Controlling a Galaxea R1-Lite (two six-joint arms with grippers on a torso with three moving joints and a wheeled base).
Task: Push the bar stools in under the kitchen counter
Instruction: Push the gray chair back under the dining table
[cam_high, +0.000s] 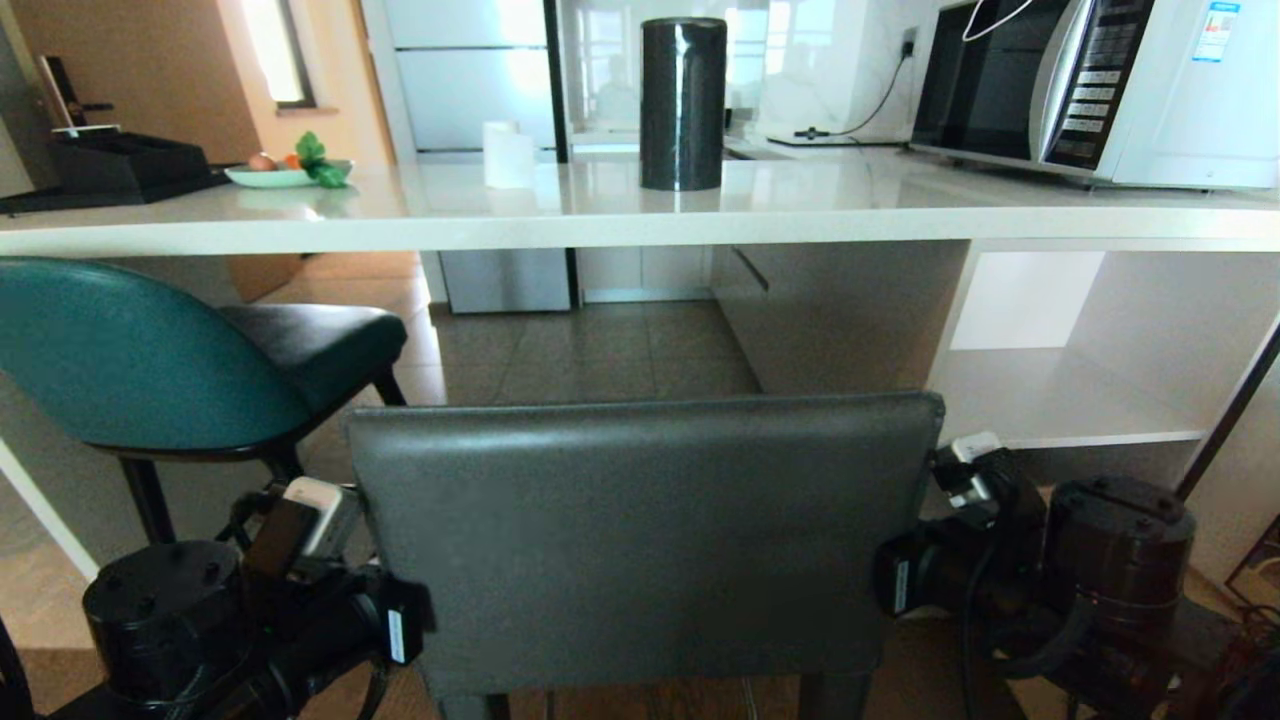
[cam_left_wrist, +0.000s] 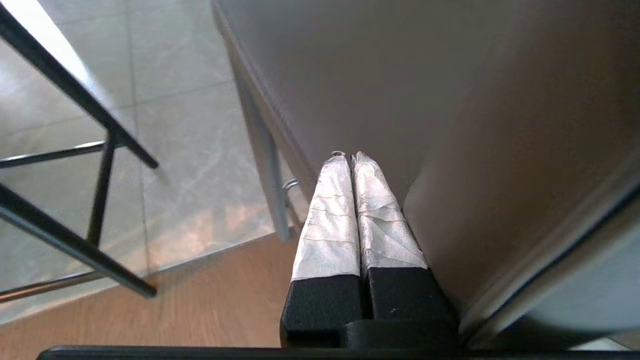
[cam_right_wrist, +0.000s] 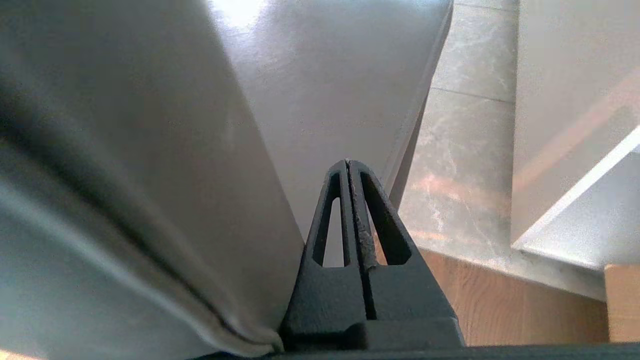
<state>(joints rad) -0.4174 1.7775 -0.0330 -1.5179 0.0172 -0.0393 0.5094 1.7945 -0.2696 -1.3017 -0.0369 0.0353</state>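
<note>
Wood flooring gives way to pale tile beneath the counter (cam_high: 640, 215), and the work happens right at that line. Left gripper (cam_left_wrist: 350, 157) has its taped fingers (cam_left_wrist: 330, 220) pressed together, holding nothing, and lies along the left edge of the grey stool (cam_high: 640, 530)'s back. Right gripper (cam_right_wrist: 348, 165) is likewise closed on nothing, its black tips together beside the right edge of the same back. With both claws shut and flanking the backrest, they appear set up as blunt pushers rather than graspers, one each side so the stool should run straight instead of swinging.

That stool stands directly before the robot, its back well short of the counter edge, so it is not yet pushed in. Ahead of it lies open tile, with white shelves (cam_high: 1060, 400) to the right.

Beyond the left arm, the teal stool (cam_high: 150, 350) stands with its seat turned toward the counter, partly beneath the slab. On top sit a black cylinder (cam_high: 683, 100) and a microwave (cam_high: 1100, 85).
</note>
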